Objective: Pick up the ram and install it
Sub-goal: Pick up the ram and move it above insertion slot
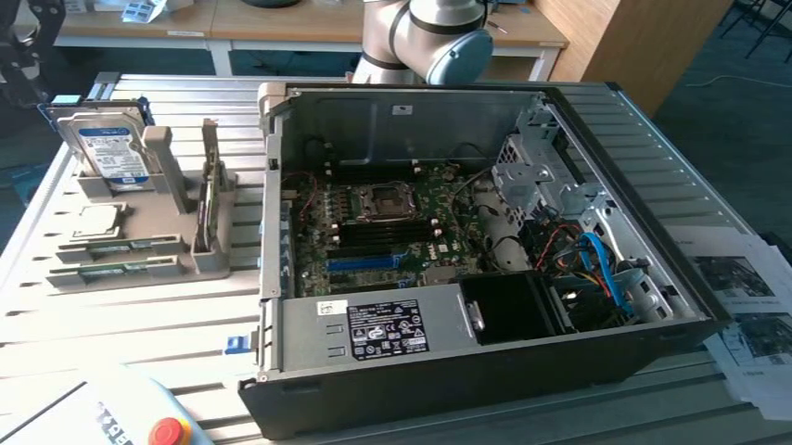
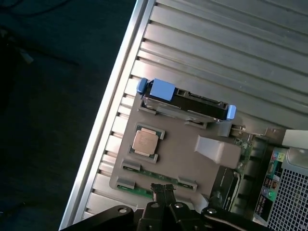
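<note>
A grey holder [image 1: 148, 232] stands on the slatted table to the exterior view's left of the open computer case [image 1: 495, 278]. Two green ram sticks [image 1: 118, 247] sit on edge in slots along the holder's near side, one [image 2: 159, 173] behind the other [image 2: 137, 190]. High above the holder, my gripper [image 2: 162, 190] hangs shut, its black fingertips pressed together over the outer ram stick. Nothing is between them. The motherboard [image 1: 384, 222] lies exposed inside the case, with dark memory slots and a blue slot strip [image 1: 365, 262].
The holder also carries a silver hard drive [image 1: 109, 148] with blue clips [image 2: 161, 90], a processor chip [image 2: 146, 141] and an upright board [image 1: 210, 195]. The table edge [image 2: 103, 125] runs close beside the holder. Papers [image 1: 743, 297] lie at the exterior view's right.
</note>
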Controlling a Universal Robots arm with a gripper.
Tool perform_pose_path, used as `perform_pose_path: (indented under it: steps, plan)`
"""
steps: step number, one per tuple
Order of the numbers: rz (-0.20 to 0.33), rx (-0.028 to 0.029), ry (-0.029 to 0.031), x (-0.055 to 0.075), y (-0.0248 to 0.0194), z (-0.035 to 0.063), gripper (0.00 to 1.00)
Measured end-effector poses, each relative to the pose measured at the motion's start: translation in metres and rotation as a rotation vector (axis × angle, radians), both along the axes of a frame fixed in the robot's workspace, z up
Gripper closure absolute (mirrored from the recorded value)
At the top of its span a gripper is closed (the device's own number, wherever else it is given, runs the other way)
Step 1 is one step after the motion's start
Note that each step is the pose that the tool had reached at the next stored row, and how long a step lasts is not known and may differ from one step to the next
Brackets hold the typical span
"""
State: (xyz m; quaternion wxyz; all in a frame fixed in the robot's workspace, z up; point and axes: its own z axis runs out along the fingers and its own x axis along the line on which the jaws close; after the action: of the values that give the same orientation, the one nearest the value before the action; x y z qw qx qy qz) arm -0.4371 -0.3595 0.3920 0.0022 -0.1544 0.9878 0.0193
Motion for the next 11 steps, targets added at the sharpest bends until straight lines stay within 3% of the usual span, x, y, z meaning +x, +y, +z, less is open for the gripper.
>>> perform_pose_path:
  steps: [11]
  plan:
    - [0.168, -0.0103, 0.0087, 0.0000, 0.0000, -0.0001, 0.90]
